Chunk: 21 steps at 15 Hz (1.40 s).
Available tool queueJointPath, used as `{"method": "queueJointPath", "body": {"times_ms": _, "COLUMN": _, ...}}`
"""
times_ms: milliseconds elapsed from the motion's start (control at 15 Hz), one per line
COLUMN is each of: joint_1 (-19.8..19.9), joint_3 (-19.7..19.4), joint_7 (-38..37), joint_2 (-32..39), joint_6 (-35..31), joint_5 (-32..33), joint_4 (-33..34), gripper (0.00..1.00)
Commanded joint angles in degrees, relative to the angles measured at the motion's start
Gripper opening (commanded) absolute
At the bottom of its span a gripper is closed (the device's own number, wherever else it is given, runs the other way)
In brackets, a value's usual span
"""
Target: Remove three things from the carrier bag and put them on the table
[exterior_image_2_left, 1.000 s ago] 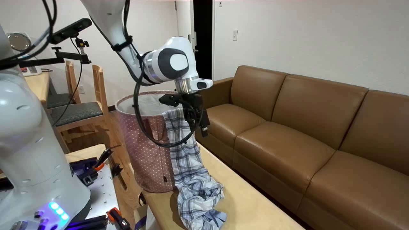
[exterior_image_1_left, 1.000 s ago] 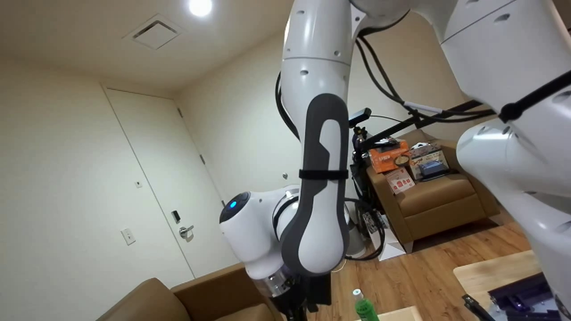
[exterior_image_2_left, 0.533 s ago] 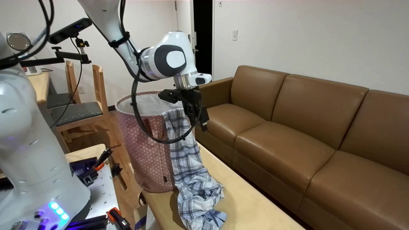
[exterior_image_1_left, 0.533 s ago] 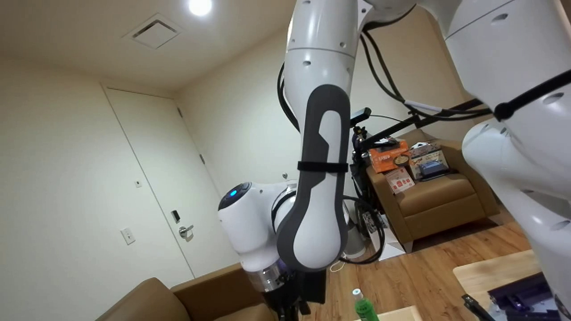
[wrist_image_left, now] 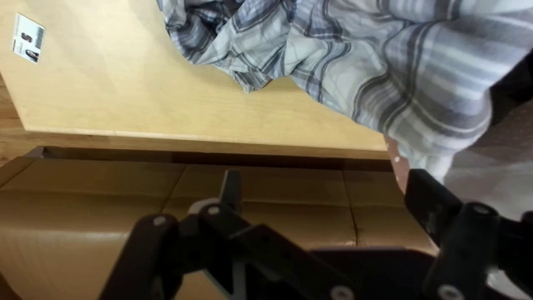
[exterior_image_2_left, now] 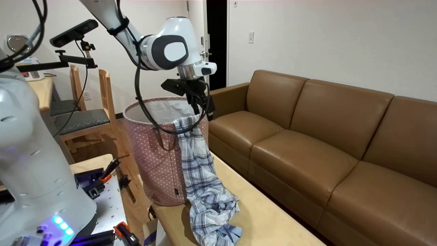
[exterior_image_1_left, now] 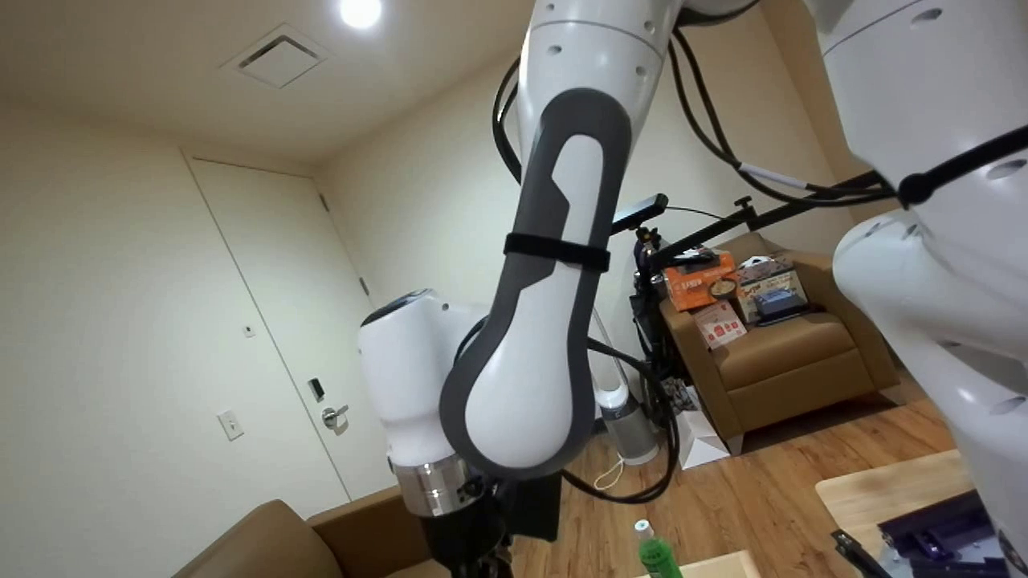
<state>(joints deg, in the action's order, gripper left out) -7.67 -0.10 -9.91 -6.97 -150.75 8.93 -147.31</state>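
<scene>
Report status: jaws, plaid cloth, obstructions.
Jaws open, nothing held. Plaid cloth hanging over side of bag, down onto table. Arm cable hangs in loop, possible snag.

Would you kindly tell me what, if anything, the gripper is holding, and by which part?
Nothing; the gripper stands open, the plaid cloth hanging over the rim of the bag.

In an exterior view the dotted bag [exterior_image_2_left: 155, 167] hides its own inner bottom; in an exterior view the green bottle [exterior_image_1_left: 658, 559] is cut off below. The wrist view crops the plaid cloth [wrist_image_left: 333, 58] at the top, and print on the card [wrist_image_left: 29, 37] is too small to read.
</scene>
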Motion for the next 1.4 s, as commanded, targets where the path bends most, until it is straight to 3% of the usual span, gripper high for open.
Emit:
{"method": "queueJointPath", "body": {"times_ms": 0, "joint_1": 0.74, "joint_3": 3.07, "joint_7": 2.15, "joint_2": -3.95, "joint_6": 6.02, "joint_5": -2.18, "joint_4": -0.87, "gripper": 1.0}}
{"method": "queueJointPath", "body": {"times_ms": 333, "joint_1": 0.08, "joint_3": 6.33, "joint_7": 1.38, "joint_2": -5.21, "joint_6": 10.65, "joint_5": -1.2, "joint_4": -1.51, "gripper": 1.0}}
{"method": "queueJointPath", "body": {"times_ms": 667, "joint_1": 0.34, "joint_3": 8.81, "joint_7": -0.18, "joint_2": -1.04, "joint_6": 6.92, "joint_5": 0.46, "joint_4": -1.64, "gripper": 1.0}}
{"method": "queueJointPath", "body": {"times_ms": 733, "joint_1": 0.69, "joint_3": 9.02, "joint_7": -0.98, "joint_2": -0.38, "joint_6": 6.44, "joint_5": 1.46, "joint_4": -1.65, "gripper": 0.75}}
{"method": "queueJointPath", "body": {"times_ms": 867, "joint_1": 0.94, "joint_3": 8.98, "joint_7": -2.11, "joint_2": 0.14, "joint_6": 5.72, "joint_5": 2.33, "joint_4": -1.88, "gripper": 0.69}}
{"method": "queueJointPath", "body": {"times_ms": 1200, "joint_1": 1.03, "joint_3": 8.78, "joint_7": -3.83, "joint_2": 1.97, "joint_6": 5.13, "joint_5": 4.22, "joint_4": -1.55, "gripper": 0.34}}
{"method": "queueJointPath", "body": {"times_ms": 1267, "joint_1": 0.95, "joint_3": 8.81, "joint_7": -4.38, "joint_2": 2.02, "joint_6": 5.2, "joint_5": 4.35, "joint_4": -1.56, "gripper": 0.48}}
{"method": "queueJointPath", "body": {"times_ms": 1333, "joint_1": 0.93, "joint_3": 8.85, "joint_7": -4.74, "joint_2": 1.95, "joint_6": 5.07, "joint_5": 4.92, "joint_4": -1.7, "gripper": 0.73}}
